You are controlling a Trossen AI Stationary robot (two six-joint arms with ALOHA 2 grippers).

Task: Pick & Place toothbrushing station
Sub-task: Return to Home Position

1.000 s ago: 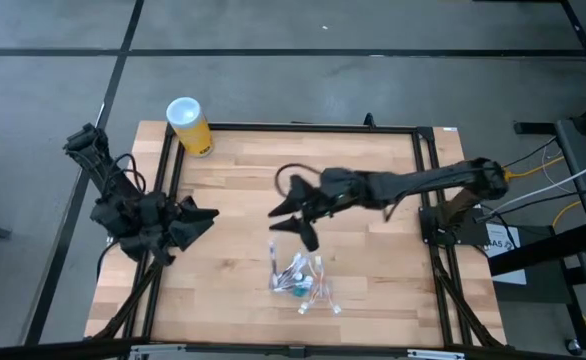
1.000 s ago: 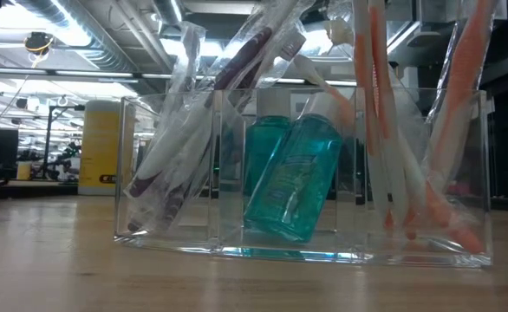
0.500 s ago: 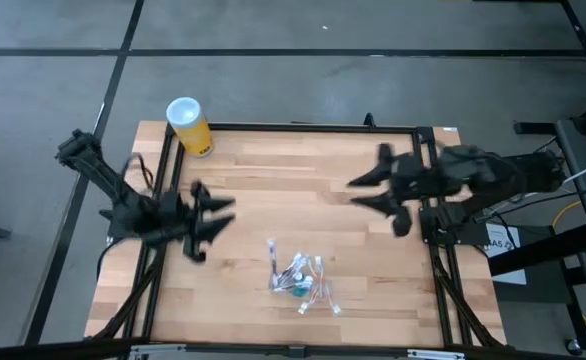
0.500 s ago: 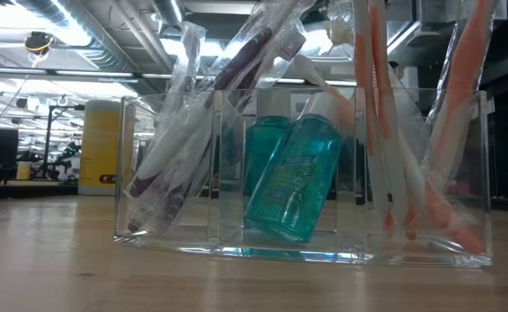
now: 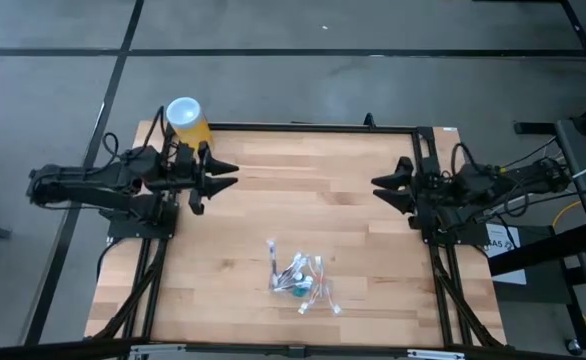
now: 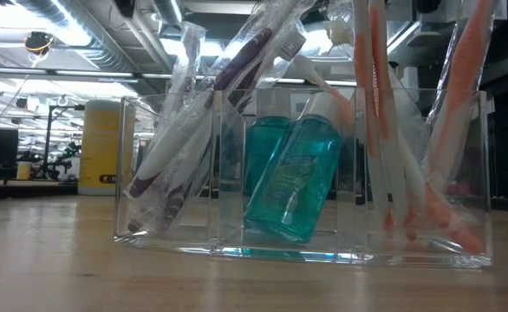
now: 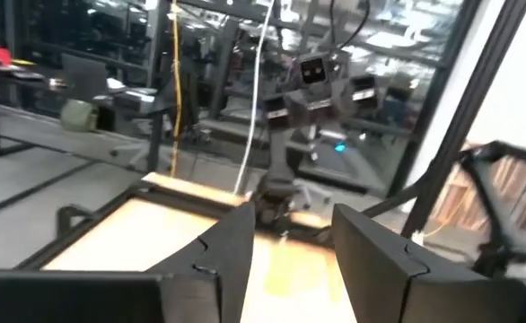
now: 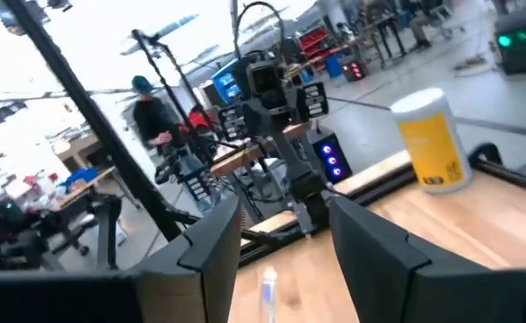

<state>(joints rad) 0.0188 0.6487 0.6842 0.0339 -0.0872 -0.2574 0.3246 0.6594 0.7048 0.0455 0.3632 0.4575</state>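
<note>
Plastic organizer (image 6: 185, 243) unchanged; arms (image 5: 93, 184) (image 5: 498, 184) now retracted

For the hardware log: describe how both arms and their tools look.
The left arm and right arm are dark, nearly black, built of jointed segments, with thin black cables looping along them. The left tool and right tool each end in two flat, tapering dark fingers. No markings are legible.

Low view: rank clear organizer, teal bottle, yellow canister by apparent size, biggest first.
1. clear organizer: spans most of the frame.
2. teal bottle: leaning in its middle section.
3. yellow canister: looks smallest, but it stands farther back, so its true size is unsure.
</note>
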